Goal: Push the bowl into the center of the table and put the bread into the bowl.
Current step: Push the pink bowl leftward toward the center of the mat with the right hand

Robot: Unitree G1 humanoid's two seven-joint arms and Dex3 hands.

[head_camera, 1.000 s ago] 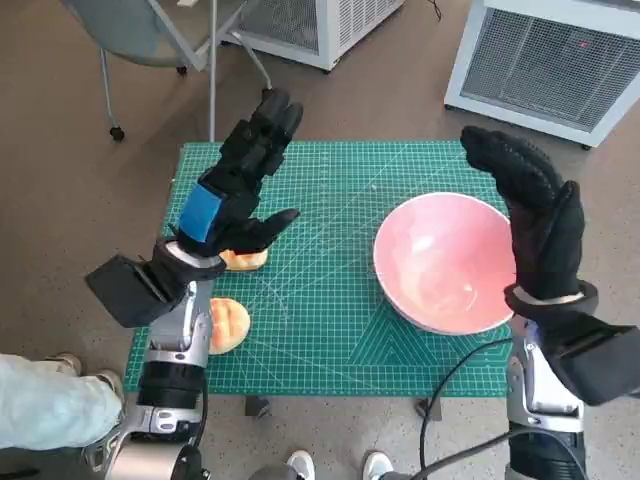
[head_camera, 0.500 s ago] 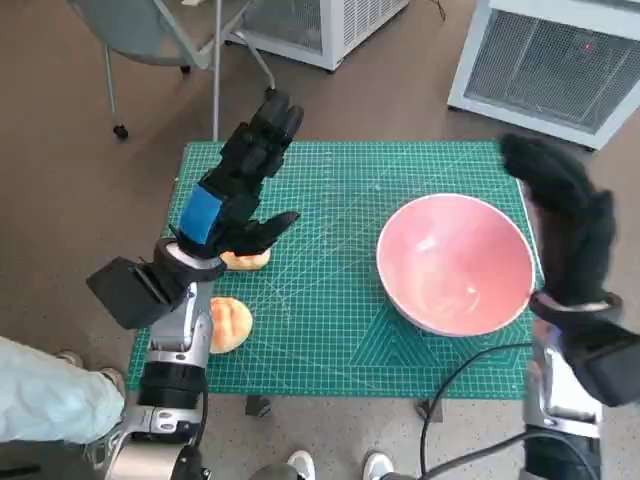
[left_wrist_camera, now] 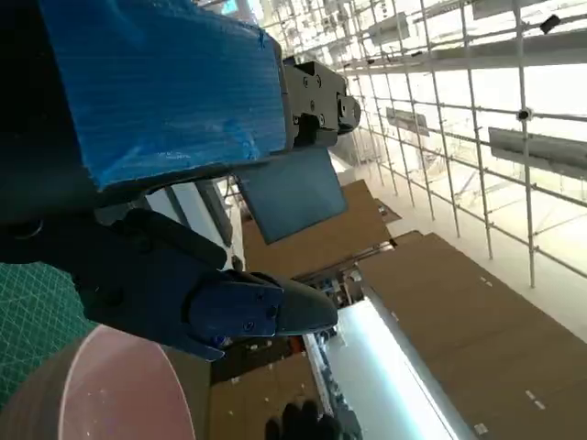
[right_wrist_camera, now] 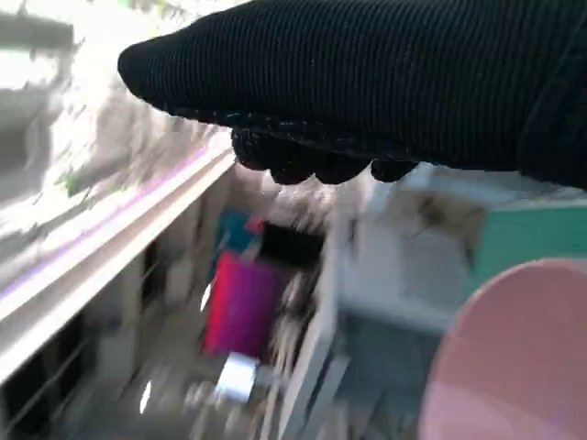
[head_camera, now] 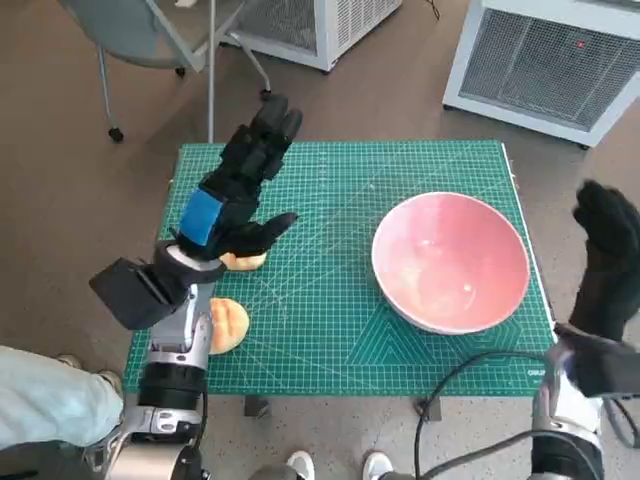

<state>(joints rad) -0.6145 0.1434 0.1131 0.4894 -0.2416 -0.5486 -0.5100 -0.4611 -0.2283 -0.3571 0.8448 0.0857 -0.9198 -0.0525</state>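
Head view looks steeply down on the whole desk [head_camera: 340, 350] from above, arms rising from below. Left wrist view sits close behind the left hand [left_wrist_camera: 156, 137], tilted up toward ceiling grid; right wrist view – blurred – close behind the right hand [right_wrist_camera: 367, 82]. All three share the bowl [head_camera: 450, 262].

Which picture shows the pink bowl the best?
The head view: the whole pink bowl shows there, sitting on the green mat. The left wrist view catches only part of it low in a corner, and the right wrist view a blurred edge.
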